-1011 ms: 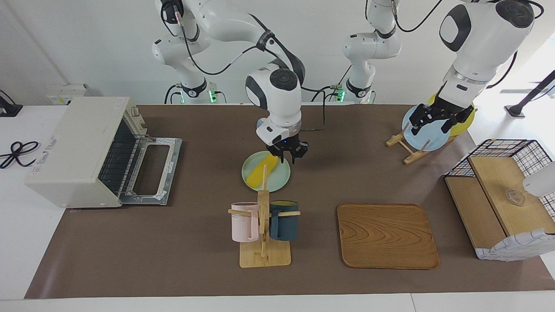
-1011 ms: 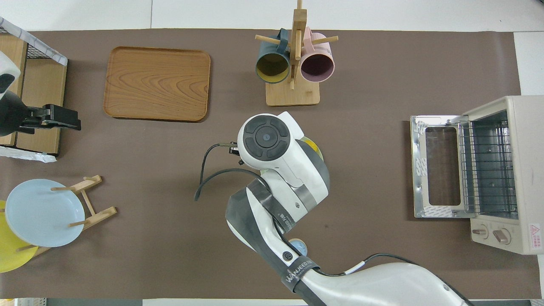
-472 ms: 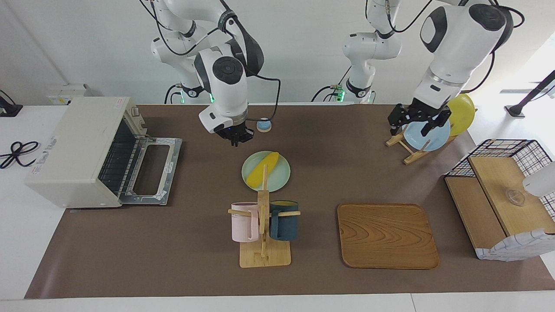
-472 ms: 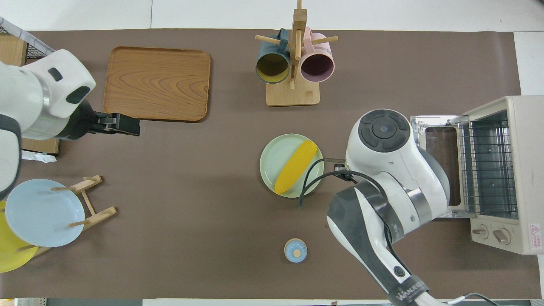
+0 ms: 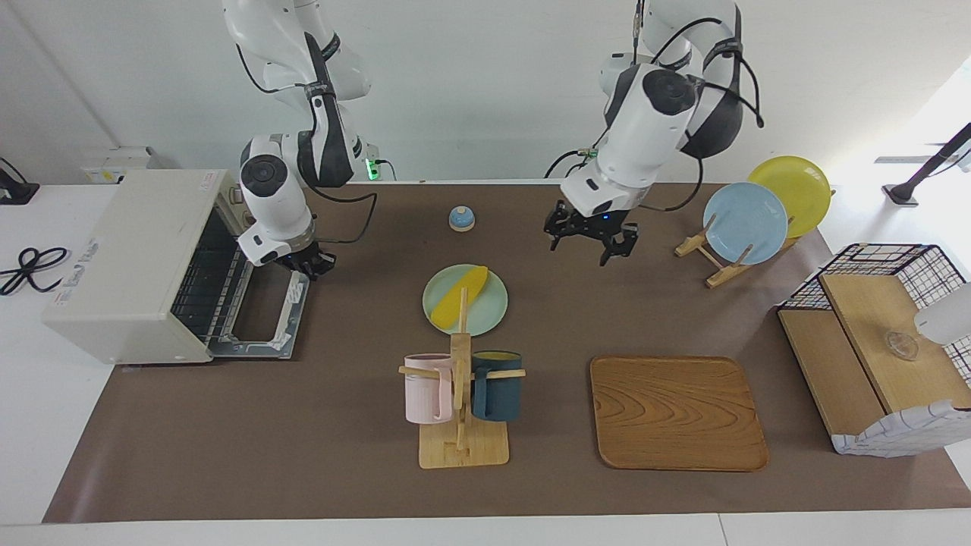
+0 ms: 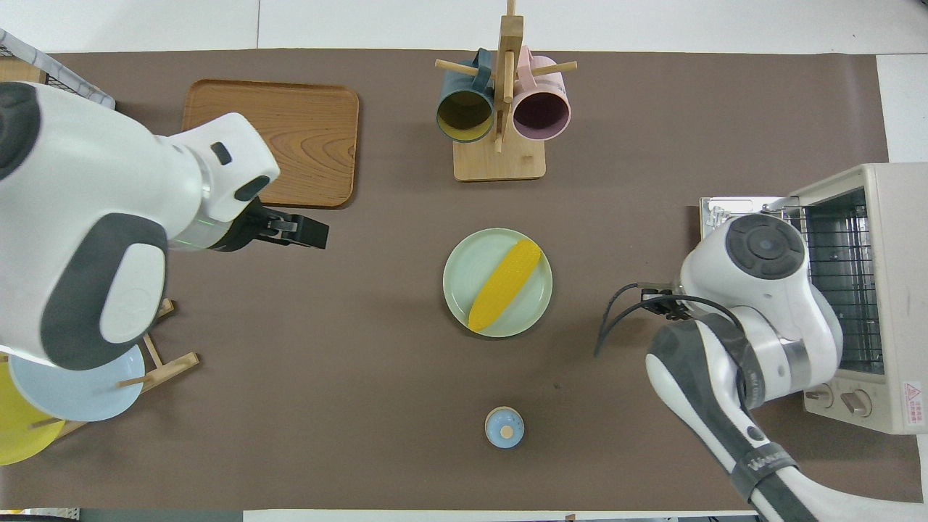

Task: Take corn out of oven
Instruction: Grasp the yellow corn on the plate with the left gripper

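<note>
The yellow corn [image 5: 457, 296] [image 6: 504, 284] lies slantwise on a pale green plate [image 5: 489, 307] [image 6: 464, 272] in the middle of the table, with nothing touching it. At the right arm's end stands the off-white oven [image 5: 129, 250] [image 6: 895, 290], its door [image 5: 265, 307] dropped open and its wire rack bare. My right gripper [image 5: 312, 265] hangs shut and empty over that door's inner edge; in the overhead view its own wrist hides it. My left gripper [image 5: 588, 241] [image 6: 304, 232] is open and empty, in the air over the table between the plate and the plate rack.
A wooden mug rack [image 5: 461, 402] with a pink and a dark blue mug stands farther out than the plate. Beside it lies a wooden tray [image 5: 677, 413]. A small blue bell [image 5: 461, 218], a plate rack [image 5: 743, 220] and a wire-sided shelf [image 5: 872, 356] are also here.
My right gripper left the corn on the green plate, closed, and swung over to the oven door. My left arm came from the plate rack toward the table's middle.
</note>
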Robot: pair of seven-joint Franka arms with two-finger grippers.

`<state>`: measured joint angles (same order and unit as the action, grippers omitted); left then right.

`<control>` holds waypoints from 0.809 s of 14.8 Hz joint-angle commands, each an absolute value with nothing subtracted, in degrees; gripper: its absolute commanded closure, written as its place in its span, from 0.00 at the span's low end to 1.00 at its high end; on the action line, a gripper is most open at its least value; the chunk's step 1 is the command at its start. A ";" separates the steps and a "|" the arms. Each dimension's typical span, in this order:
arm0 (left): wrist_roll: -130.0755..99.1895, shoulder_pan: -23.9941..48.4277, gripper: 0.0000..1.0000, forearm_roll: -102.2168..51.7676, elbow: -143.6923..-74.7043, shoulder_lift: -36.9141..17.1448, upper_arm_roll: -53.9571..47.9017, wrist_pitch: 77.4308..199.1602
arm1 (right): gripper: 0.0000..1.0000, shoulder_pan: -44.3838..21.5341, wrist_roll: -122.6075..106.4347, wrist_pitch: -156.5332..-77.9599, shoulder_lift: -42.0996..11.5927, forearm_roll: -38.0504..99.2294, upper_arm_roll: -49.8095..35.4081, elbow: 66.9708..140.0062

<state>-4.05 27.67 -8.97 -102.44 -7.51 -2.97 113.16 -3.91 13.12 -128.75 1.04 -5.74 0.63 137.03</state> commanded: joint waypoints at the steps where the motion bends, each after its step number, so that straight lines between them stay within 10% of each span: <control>1: -3.52 31.37 0.00 -10.02 -101.17 -11.33 -2.02 115.57 | 0.94 -2.99 12.39 -129.73 2.81 -7.12 0.09 139.04; 12: 0.62 39.20 0.00 -11.60 -92.90 -25.92 -2.29 119.44 | 0.94 -3.60 13.01 -134.03 2.20 -6.59 0.00 141.33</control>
